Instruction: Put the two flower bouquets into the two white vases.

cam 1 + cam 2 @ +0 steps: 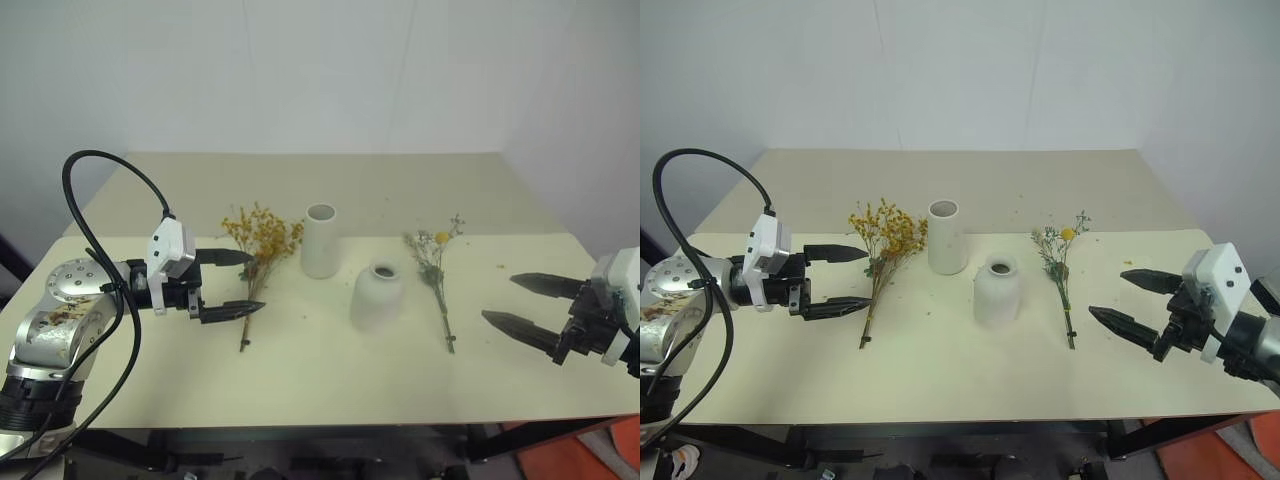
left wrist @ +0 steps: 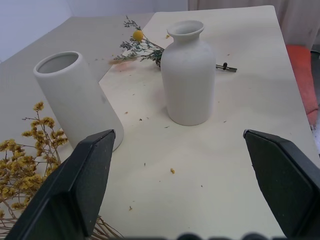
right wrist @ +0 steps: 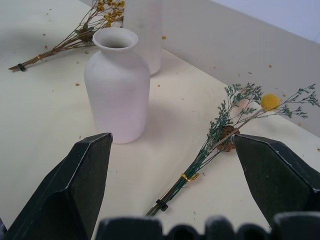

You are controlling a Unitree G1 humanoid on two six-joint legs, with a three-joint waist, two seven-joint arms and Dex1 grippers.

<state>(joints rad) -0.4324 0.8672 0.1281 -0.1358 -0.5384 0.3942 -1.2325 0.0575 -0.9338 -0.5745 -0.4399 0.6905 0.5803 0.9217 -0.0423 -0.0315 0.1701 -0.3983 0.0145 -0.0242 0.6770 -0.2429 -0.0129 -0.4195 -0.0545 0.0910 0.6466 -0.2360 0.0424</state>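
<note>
A bushy yellow-orange bouquet [image 1: 262, 238] lies flat on the table, stems toward the front. My left gripper [image 1: 240, 283] hangs open just left of those stems, its fingers spread one behind the other, empty. The tall white cylinder vase [image 1: 320, 241] stands upright behind the shorter rounded vase [image 1: 377, 295]. Right of both lies the sparse green bouquet [image 1: 433, 262] with a yellow ball. My right gripper [image 1: 505, 299] is open and empty, to the right of that sprig. The right wrist view shows the rounded vase [image 3: 118, 84] and the green bouquet [image 3: 222, 135] ahead.
The cream table [image 1: 300, 380] has bare room along its front edge and behind the vases. Small dried crumbs are scattered around the vases. A black cable [image 1: 100, 230] loops over my left arm. A white wall rises behind the table.
</note>
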